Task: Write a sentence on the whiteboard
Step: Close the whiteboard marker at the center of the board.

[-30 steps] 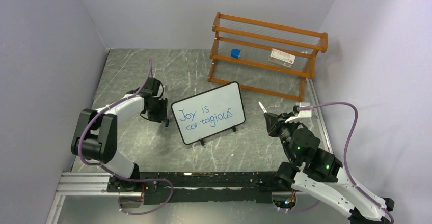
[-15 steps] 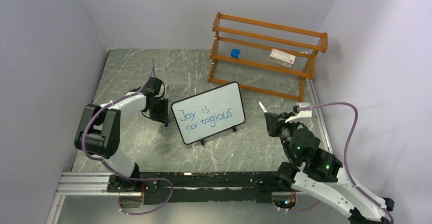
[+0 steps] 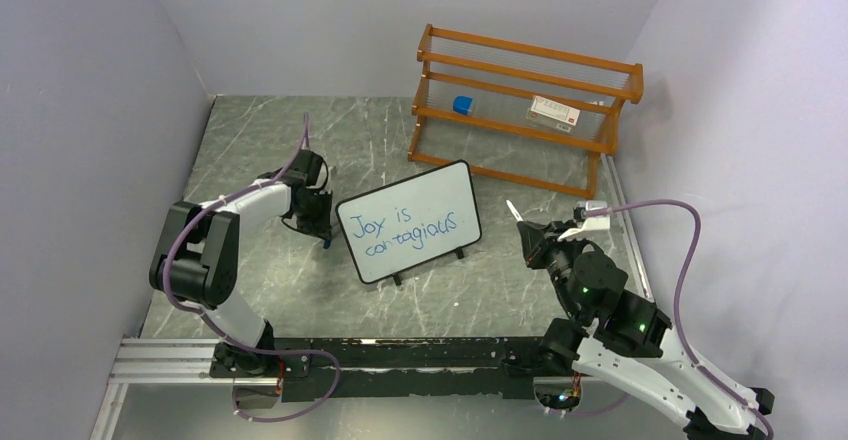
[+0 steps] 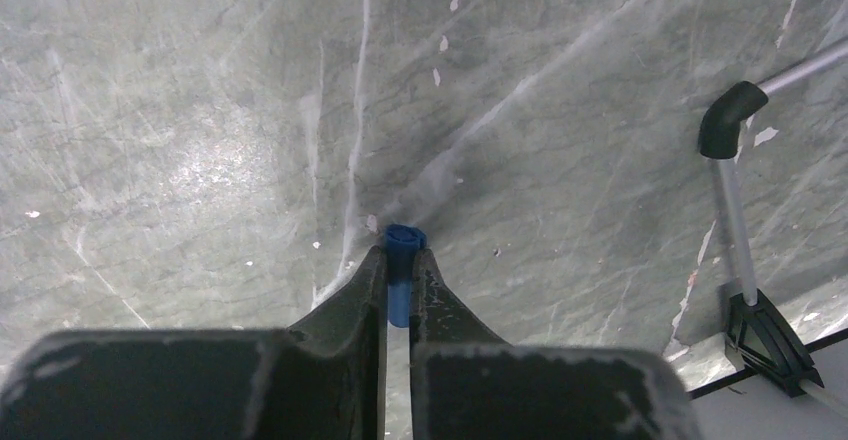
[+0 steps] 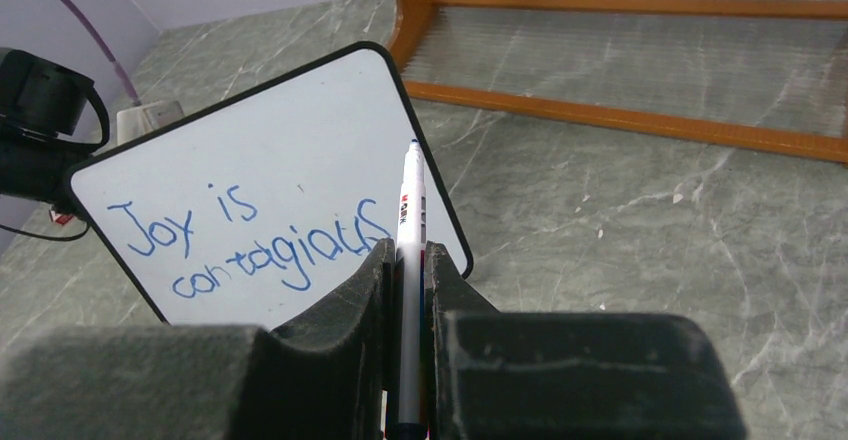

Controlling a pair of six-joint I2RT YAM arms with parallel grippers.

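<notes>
The whiteboard stands tilted on its black feet mid-table, and the sentence "Joy is contagious" runs across it in two blue lines. In the right wrist view the whiteboard and the sentence lie just beyond the fingers. My right gripper is shut on a white marker, its tip pointing toward the board's right edge. Left of the board, my left gripper is pressed down at the table and shut on a small blue cap. One board foot shows at the right.
An orange wooden rack stands at the back right, holding a blue item and a white box. Purple walls close in the table on the left, back and right. Both arm bases sit at the near edge.
The left gripper's jaws have closed onto the blue cap, and the left arm has shifted slightly. The right arm and the board have not moved.
</notes>
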